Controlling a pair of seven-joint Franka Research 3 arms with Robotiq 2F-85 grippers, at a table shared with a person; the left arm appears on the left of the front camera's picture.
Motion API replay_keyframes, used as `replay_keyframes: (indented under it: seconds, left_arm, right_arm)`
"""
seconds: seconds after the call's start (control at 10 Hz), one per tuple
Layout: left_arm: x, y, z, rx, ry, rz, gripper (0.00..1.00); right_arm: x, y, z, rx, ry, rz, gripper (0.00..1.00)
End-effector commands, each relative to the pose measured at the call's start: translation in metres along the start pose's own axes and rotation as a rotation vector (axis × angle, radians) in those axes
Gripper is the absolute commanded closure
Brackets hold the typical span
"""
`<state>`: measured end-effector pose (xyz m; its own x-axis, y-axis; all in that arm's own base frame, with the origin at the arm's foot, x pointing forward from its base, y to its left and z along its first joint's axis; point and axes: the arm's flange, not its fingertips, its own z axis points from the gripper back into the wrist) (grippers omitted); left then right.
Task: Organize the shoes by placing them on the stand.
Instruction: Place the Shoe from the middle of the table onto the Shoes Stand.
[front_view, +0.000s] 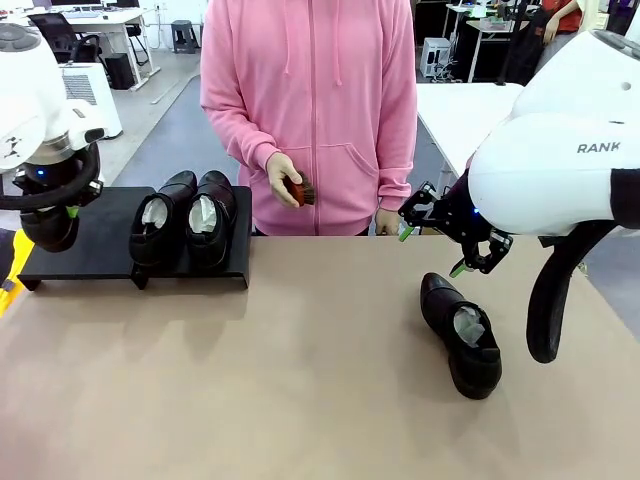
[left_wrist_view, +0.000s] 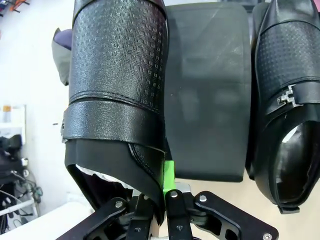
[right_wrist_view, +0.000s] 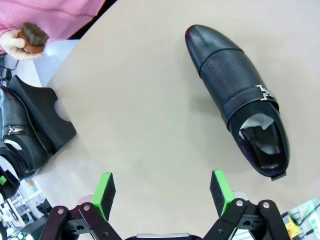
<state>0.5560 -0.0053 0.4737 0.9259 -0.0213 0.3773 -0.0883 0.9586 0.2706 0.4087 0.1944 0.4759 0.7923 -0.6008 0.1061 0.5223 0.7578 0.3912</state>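
The left gripper (left_wrist_view: 160, 200) was pressed together on the heel rim of a shoe (left_wrist_view: 117, 90), one green pad showing against the leather at the back edge. In the front view that gripper (front_view: 72, 212) hung at the far left, over the bare left end of the stand (front_view: 85, 250), with the held shoe (front_view: 48, 228) hanging dark beneath it. From the left wrist, the stand's bare surface (left_wrist_view: 207, 95) lay just beside the held shoe, and a placed shoe (left_wrist_view: 287, 100) lay on the other side of that gap.

Two shoes (front_view: 185, 218) already sat side by side on the right half of the stand. The right gripper (front_view: 452, 248) was spread wide and holding nothing, poised above the last shoe (front_view: 460, 335), which lay on the table (front_view: 300, 380) at the near right, toe pointing away from the robot. A person stood at the far side holding a small brush (front_view: 298, 191).

The grip looked thin: only the heel rim was pinched, so the shoe could swing or slip loose on a quick move. Lowered off-centre, it might catch the stand's left edge and tip off, or nudge the neighbouring pair out of line. The right gripper, coming down carelessly, could push the loose shoe aside rather than straddle it.
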Motion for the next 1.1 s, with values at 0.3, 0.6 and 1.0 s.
replay_keyframes:
  seconds: [0.3, 0.6, 1.0]
  left_arm:
    - [0.001, 0.004, 0.007, 0.003, -0.014, 0.005, 1.00]
    - [0.001, -0.004, -0.007, 0.081, 0.007, -0.044, 1.00]
    - [0.011, -0.006, -0.038, 0.106, 0.003, -0.061, 1.00]
  right_arm:
    - [0.003, 0.001, 0.001, 0.013, 0.007, 0.018, 0.00]
    - [0.003, 0.001, 0.001, 0.013, 0.007, 0.018, 0.00]
    - [0.003, 0.001, 0.001, 0.013, 0.007, 0.018, 0.00]
